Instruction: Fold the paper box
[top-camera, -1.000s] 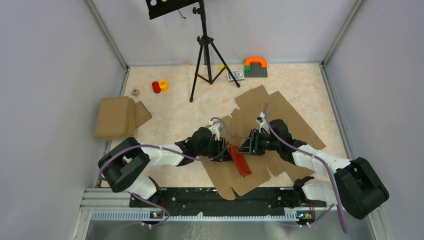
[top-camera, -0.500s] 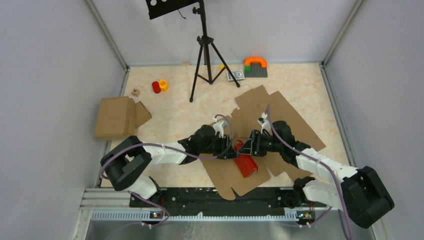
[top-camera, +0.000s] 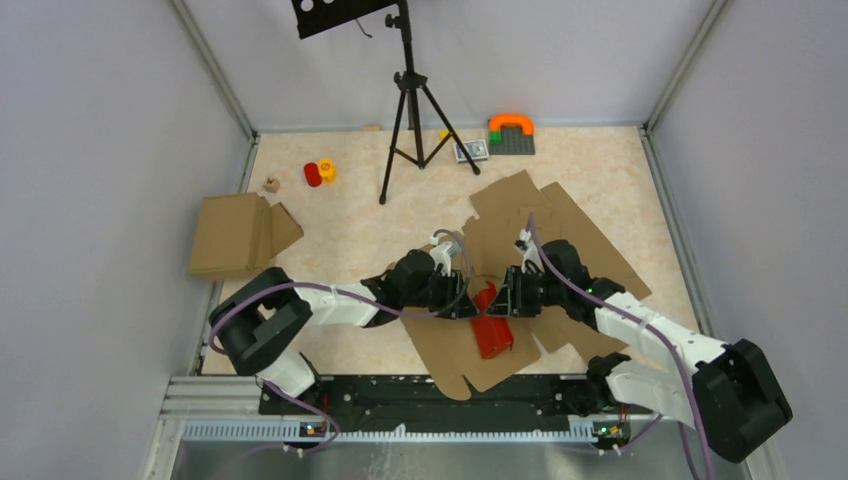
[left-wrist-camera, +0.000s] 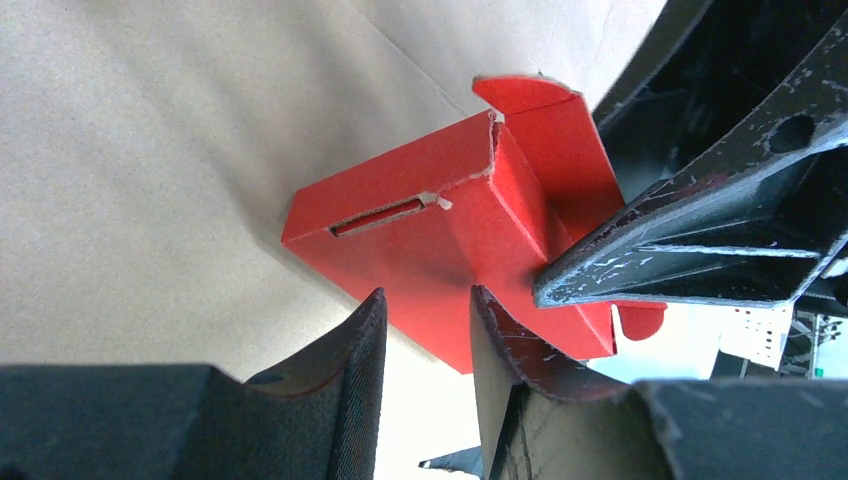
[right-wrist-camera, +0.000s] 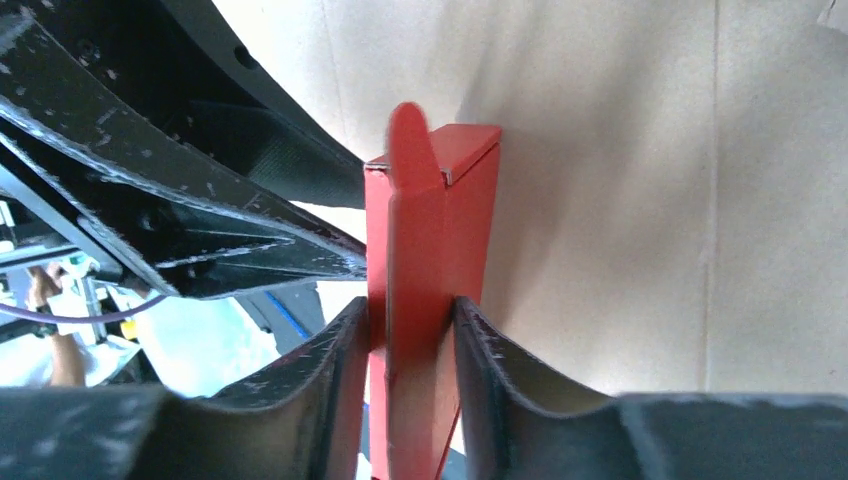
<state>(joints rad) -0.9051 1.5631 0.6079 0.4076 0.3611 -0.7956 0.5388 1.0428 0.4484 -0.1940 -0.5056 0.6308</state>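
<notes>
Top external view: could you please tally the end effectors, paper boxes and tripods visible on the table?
End effectors: 2, the left end effector and the right end effector
Paper box: 1
Tripod: 1
Total: 4

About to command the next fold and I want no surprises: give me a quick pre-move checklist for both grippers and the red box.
1. Right gripper on the paper box: ok, clamped on both faces.
2. Left gripper grip: not ok, nothing sits in its jaws.
3. Box has volume, not flat: ok.
4. Rounded end flap tucked in: not ok, it stands open.
5. Clearance between grippers: not ok, crowded close together.
6. Box's other end closed: cannot tell, hidden.
</notes>
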